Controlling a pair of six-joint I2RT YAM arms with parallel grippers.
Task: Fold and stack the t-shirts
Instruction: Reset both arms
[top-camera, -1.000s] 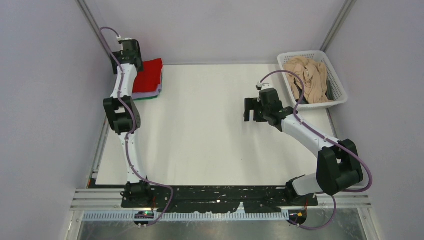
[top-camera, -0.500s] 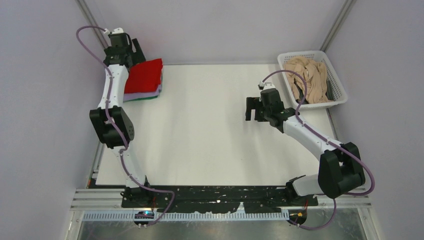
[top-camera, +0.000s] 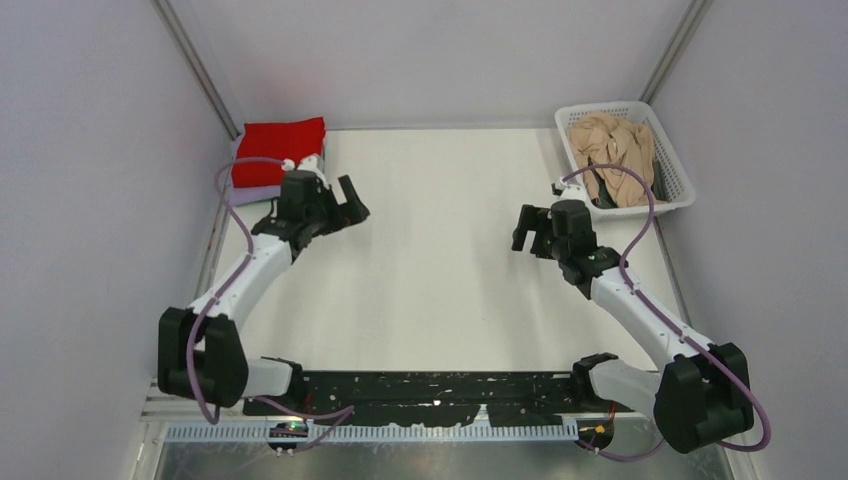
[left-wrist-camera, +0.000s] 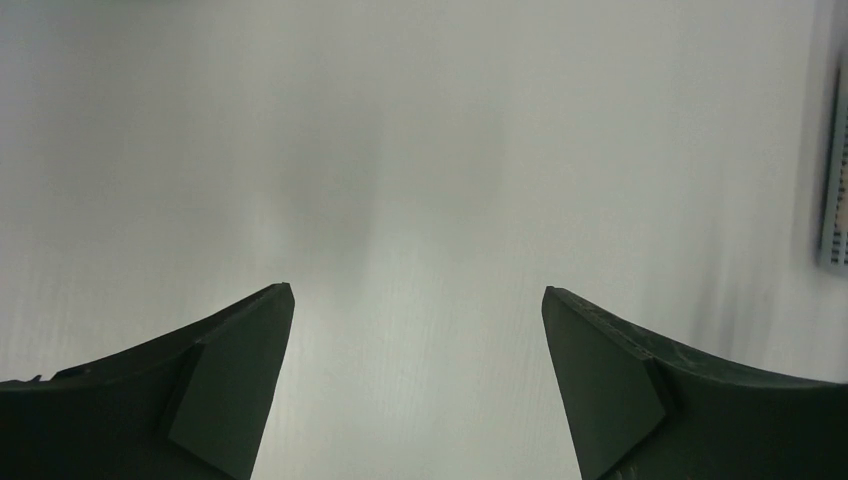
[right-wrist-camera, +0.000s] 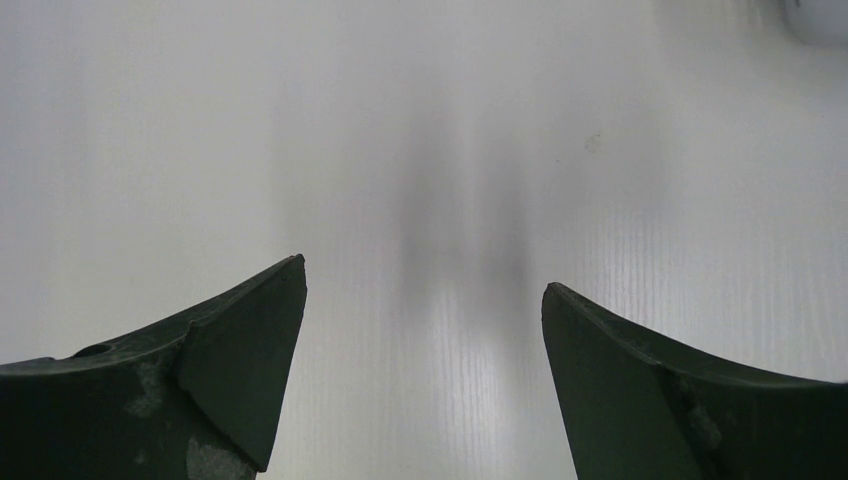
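Left of the basket (top-camera: 683, 190), my right gripper (top-camera: 522, 228) and left gripper (top-camera: 352, 210) hovered spread, empty; I judged the beige t-shirt (top-camera: 615, 160) inside it needed fetching next.

"What colour is the shirt (top-camera: 278, 152) in the corner?"

"Bright red all over, with no pattern. The shirt under it (top-camera: 250, 193) is light purple."

"And the shirt in the basket?"

"That shirt (top-camera: 615, 160) is plain beige. The basket (top-camera: 680, 190) is white, with little square holes all over."

"And the table?"

"The table (top-camera: 440, 270) is plain white. The arms (top-camera: 640, 305) are white and black, their cables (top-camera: 650, 205) are purple, and their fingers (left-wrist-camera: 230, 400) are nearly black."
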